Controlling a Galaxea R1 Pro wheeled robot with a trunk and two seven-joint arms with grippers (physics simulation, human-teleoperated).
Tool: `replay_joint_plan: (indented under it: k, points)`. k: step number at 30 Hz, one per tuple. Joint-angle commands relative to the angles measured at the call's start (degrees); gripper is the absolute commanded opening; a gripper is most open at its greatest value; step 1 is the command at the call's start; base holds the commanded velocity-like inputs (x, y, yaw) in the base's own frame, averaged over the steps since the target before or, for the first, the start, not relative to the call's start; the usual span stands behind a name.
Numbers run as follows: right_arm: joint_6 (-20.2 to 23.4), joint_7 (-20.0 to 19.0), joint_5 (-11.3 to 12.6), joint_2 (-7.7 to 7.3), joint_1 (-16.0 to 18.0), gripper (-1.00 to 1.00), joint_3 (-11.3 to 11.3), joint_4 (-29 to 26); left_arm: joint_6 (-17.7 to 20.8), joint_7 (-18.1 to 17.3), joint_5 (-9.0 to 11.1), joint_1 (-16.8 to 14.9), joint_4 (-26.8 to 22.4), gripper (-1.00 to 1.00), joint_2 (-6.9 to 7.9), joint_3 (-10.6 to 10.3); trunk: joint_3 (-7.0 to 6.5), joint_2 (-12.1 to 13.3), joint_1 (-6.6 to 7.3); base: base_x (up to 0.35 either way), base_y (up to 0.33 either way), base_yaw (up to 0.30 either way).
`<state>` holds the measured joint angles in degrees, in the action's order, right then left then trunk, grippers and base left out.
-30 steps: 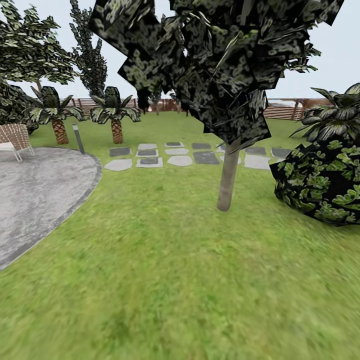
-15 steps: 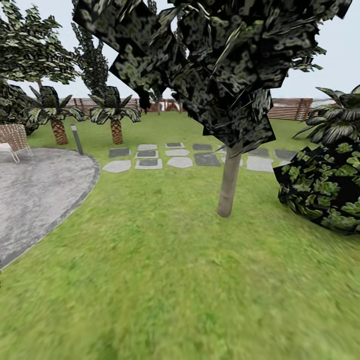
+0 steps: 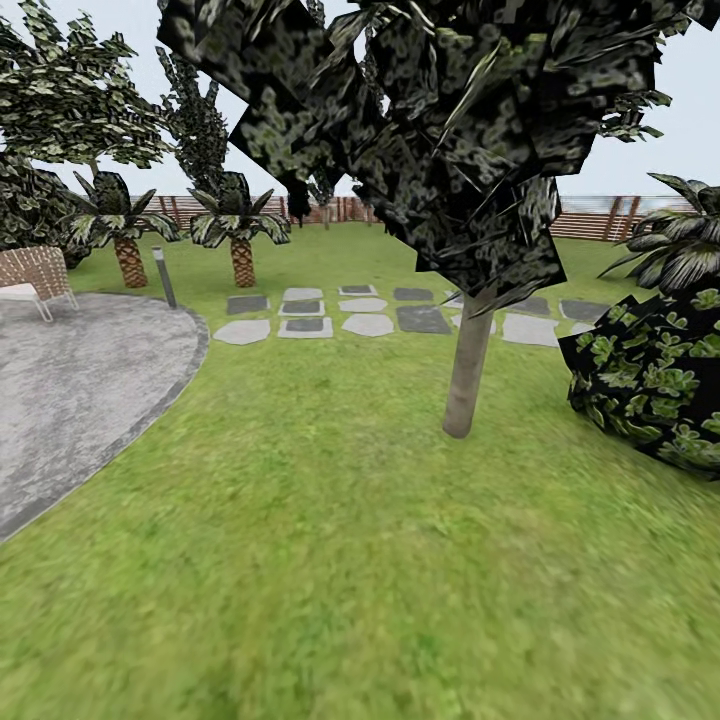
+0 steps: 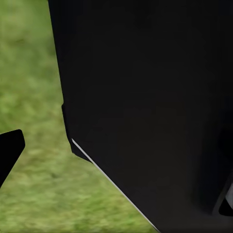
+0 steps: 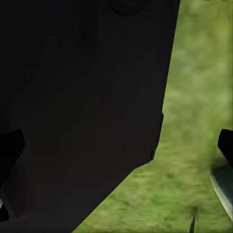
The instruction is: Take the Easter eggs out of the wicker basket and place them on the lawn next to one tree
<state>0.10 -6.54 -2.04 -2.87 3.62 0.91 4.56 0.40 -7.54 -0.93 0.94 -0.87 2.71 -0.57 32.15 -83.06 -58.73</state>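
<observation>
Garden survey, as I see it from my own cameras.

Lawn (image 3: 330,560): mottled green grass, covering the whole foreground of my head view and running back to the fence (image 3: 600,218).

Tree (image 3: 468,370): pale slanted trunk rooted in the grass right of centre, its dark crown hanging across the top of the view.

Shrub (image 3: 655,385): round, dark-leaved, to the right of the trunk and apart from it.

Stepping stones (image 3: 365,312): grey slabs set in rows in the grass behind the tree.

Paved patch (image 3: 70,385): grey, curved edge, at the left; a wicker chair (image 3: 35,278) stands at its far side and a short lamp post (image 3: 164,276) at its rim.

Palms (image 3: 240,235): two small ones beyond the post, with taller trees behind them.

Left gripper: I see one dark finger tip (image 4: 9,150) over grass beside a large black body (image 4: 155,107); I cannot tell how the hand stands.

Right gripper: dark finger tips (image 5: 225,145) at the view's edges, grass between; state likewise not readable.
</observation>
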Motion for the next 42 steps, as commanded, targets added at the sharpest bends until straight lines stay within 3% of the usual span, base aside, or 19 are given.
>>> replay_joint_plan:
  k: [1,7,17,42]
  points:
    - [0.0,-0.2,-0.1,0.01,0.1,1.00,0.1,0.1,0.0,-0.2,-0.1,0.0,-0.1,1.00,0.01,0.0,0.04,0.0,0.00,0.000,0.000,0.000]
    - [0.1,-0.1,0.3,0.09,0.1,1.00,-0.1,0.1,0.0,-0.2,-0.1,0.0,-0.1,1.00,0.02,0.0,0.04,0.0,0.00,0.042,0.000,0.000]
    - [0.1,-0.3,0.5,0.10,0.1,1.00,-0.3,0.1,0.4,-0.2,-0.1,0.0,-0.1,1.00,0.01,-0.1,0.04,0.0,0.00,0.311,0.000,0.033]
    - [0.2,0.0,0.0,0.15,0.1,1.00,0.0,0.1,0.3,-0.2,-0.1,0.0,-0.1,1.00,0.01,0.0,0.04,0.0,0.00,0.344,0.035,0.275]
